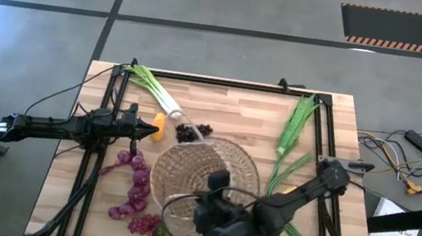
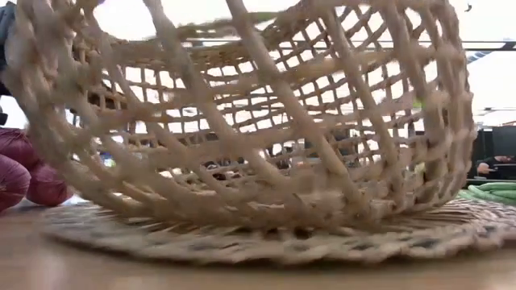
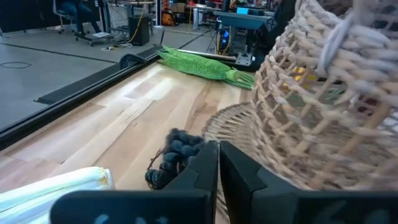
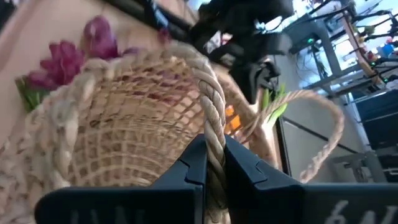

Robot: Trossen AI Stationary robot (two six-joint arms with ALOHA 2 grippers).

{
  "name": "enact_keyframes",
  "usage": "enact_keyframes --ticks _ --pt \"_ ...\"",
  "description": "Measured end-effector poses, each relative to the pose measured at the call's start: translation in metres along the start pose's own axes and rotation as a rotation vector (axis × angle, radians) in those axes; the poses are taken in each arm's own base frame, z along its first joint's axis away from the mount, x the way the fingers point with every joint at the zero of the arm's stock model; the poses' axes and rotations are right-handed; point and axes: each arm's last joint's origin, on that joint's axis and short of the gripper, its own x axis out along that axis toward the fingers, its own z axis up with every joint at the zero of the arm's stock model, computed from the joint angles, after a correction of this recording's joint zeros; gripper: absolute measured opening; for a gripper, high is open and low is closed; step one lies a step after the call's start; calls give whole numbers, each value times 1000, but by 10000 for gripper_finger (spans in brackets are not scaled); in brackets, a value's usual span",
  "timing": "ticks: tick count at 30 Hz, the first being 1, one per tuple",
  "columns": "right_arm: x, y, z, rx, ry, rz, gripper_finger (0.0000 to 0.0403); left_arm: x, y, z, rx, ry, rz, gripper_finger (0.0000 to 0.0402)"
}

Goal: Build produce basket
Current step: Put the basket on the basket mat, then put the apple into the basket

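Right wrist view: right end effector (image 4: 214,163) clamped on basket (image 4: 124,118) handle (basket tilted).

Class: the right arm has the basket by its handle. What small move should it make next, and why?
Probably set the basket level and let go. The right gripper is shut on its handle with the basket tilted on the table, and the produce, such as the grapes and leek, lies outside it. The left gripper waits shut by the grapes.
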Motion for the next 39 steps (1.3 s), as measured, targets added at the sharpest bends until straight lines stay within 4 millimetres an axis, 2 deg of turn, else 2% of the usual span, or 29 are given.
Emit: enact_keyframes --ticks 7,12,19,22,26,29,34,39 --pt "17 16 -4 11 38 -14 36 0 0 0 0 0 0 0" --pt "10 10 -3 93 29 -7 79 0 0 0 0 0 0 0" --pt "-27 -9 8 207 -93 22 165 0 0 0 0 0 0 0" --pt "-55 -18 15 290 -190 55 182 0 0 0 0 0 0 0" --pt "-94 -24 16 388 -276 109 186 0 0 0 0 0 0 0" --pt "-110 -12 15 427 -292 157 181 0 0 0 0 0 0 0" --pt "-121 35 6 505 -234 249 167 0 0 0 0 0 0 0" --pt "-131 90 -29 685 -8 249 141 0 0 0 0 0 0 0"
